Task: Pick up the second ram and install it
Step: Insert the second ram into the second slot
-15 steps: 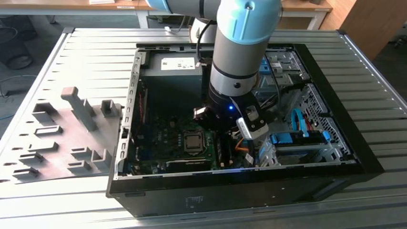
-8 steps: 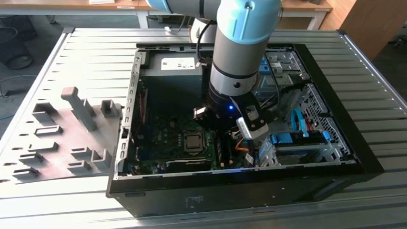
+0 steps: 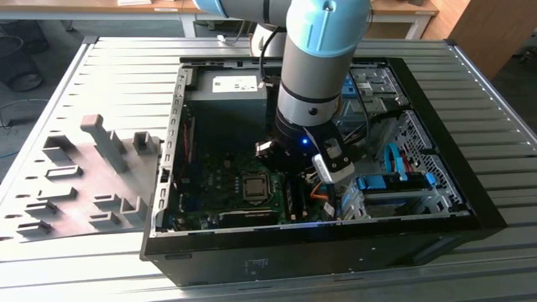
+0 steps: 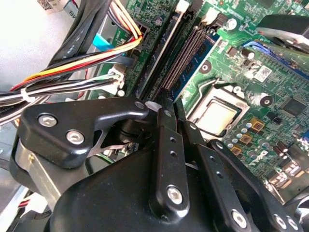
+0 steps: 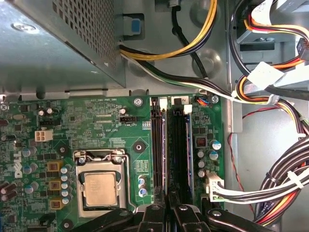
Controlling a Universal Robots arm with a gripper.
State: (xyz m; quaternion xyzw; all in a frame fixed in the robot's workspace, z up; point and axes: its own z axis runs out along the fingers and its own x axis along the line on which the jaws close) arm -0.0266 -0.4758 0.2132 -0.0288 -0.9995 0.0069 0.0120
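Observation:
My gripper (image 3: 291, 179) reaches down inside the open computer case (image 3: 470, 207), over the motherboard (image 5: 96, 121). In both wrist views its black fingers (image 5: 154, 215) stand close together at one end of the memory slots (image 5: 159, 145), next to the processor socket (image 5: 99, 186). A white slot clip (image 4: 152, 104) lies just beyond the fingertips (image 4: 164, 116). I see nothing clearly between the fingers. The second ram cannot be made out for sure. A thin blue-green edge (image 5: 189, 145) runs along the outermost slot, and I cannot tell if it is a stick.
Bundled cables (image 5: 285, 188) crowd the side of the slots away from the socket. The power supply box (image 5: 53, 38) sits beyond the slots' far end. A grey tray (image 3: 75, 189) with holder blocks lies outside the case at the exterior view's left.

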